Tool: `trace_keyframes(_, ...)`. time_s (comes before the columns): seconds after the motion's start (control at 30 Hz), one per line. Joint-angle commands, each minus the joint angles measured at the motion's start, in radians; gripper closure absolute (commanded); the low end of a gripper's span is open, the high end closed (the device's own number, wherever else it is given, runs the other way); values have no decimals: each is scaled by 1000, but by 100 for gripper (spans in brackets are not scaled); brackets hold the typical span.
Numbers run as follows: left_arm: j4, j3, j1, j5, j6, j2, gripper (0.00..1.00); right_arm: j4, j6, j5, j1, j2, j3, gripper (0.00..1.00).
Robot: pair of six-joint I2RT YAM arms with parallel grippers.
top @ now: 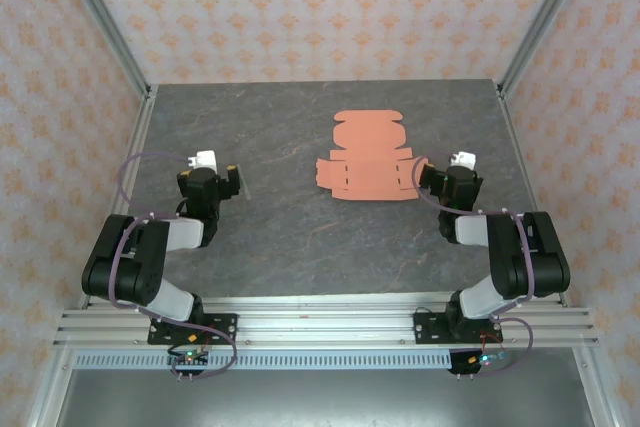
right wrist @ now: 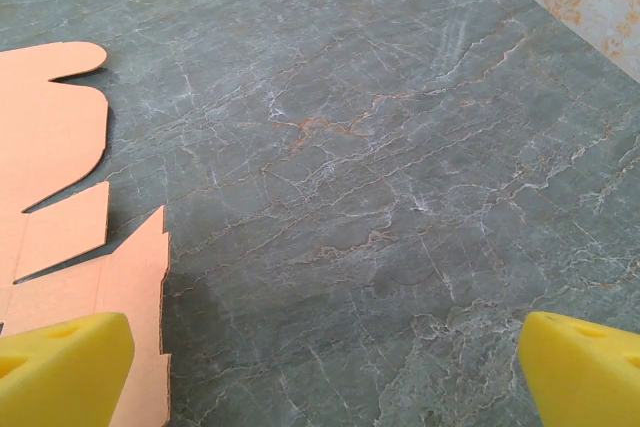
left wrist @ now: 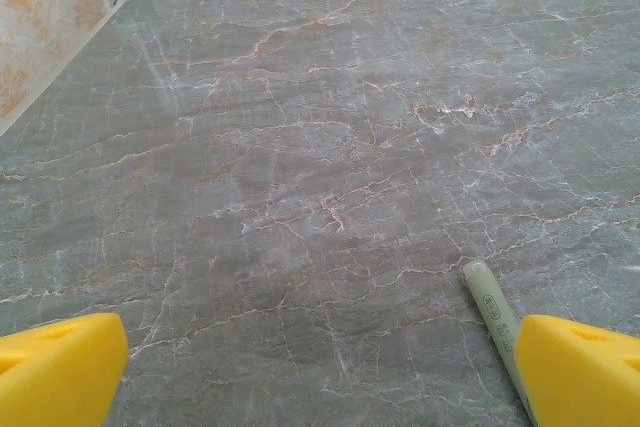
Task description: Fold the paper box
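Note:
The paper box (top: 365, 157) lies as a flat salmon-orange die-cut sheet with flaps and tabs, on the dark marble table right of centre. Its right edge and flaps (right wrist: 55, 137) show at the left of the right wrist view. My right gripper (top: 452, 172) sits low just right of the sheet. It is open, with bare table between its yellow fingers (right wrist: 322, 372), and the left finger (right wrist: 65, 367) is over the sheet's edge. My left gripper (top: 212, 172) is open over bare table (left wrist: 320, 377) far left of the sheet.
A thin pale green stick (left wrist: 492, 309) lies on the table by my left gripper's right finger, also seen from above (top: 246, 187). Aluminium frame posts (top: 105, 27) and patterned walls enclose the table on three sides. A metal rail (top: 320, 327) runs along the near edge.

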State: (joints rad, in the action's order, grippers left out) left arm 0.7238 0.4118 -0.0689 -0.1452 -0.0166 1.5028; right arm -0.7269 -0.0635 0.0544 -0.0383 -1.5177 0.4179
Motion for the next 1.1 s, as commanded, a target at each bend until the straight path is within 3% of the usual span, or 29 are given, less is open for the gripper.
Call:
trace_keyframes(0.0, 31, 7, 12, -5, 18, -6, 0, -29, 17, -5, 5, 1, 9, 1)
trace_keyframes(0.97, 30, 9, 13, -3, 18, -7, 0, -28, 17, -5, 6, 1, 9, 1)
trace_keyframes(1.07, -32, 34, 13, -34, 9, -37, 0, -19, 49, 82, 4, 29, 4, 1)
